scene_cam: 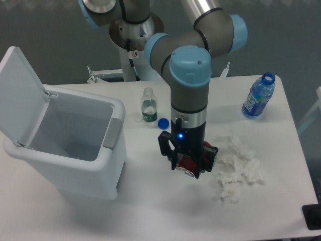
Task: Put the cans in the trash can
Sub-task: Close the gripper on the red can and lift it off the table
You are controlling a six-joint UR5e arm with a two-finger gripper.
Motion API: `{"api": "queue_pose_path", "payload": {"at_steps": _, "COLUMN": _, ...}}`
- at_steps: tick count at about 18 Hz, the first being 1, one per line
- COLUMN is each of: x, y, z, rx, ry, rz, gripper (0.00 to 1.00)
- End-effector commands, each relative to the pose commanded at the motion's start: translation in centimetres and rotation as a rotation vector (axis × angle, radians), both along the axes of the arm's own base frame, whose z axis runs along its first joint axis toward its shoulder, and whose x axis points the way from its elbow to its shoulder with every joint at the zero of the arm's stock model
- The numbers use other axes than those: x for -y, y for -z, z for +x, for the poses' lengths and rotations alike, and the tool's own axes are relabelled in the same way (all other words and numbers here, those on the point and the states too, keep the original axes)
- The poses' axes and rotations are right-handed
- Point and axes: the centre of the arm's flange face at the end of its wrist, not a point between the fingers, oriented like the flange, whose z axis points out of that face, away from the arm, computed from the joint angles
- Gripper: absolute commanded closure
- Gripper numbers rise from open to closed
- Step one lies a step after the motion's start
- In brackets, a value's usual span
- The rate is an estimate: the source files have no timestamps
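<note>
A small red can (189,164) with a silver end shows between the black fingers of my gripper (187,164), which points down over the middle of the table. The jaws are closed around the can, and the can is well above the tabletop. The white trash can (70,145) stands at the left with its flat lid (22,90) swung up and open, its inside bare as far as I can see. The bin's near wall is about a hand's width left of the gripper.
A clear bottle with a green label (148,105) stands uncapped behind the gripper, with a blue cap (163,122) beside it. A blue-labelled water bottle (259,96) stands at the far right. Crumpled white tissues (238,165) lie right of the gripper.
</note>
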Motion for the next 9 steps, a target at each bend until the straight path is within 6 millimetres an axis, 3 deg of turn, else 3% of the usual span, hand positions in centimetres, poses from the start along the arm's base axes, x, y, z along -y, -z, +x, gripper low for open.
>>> {"api": "queue_pose_path", "payload": {"at_steps": 9, "x": 0.9, "y": -1.0, "z": -0.6, "rx": 0.012, "ry": -0.019, "rz": 0.038, "gripper": 0.44}}
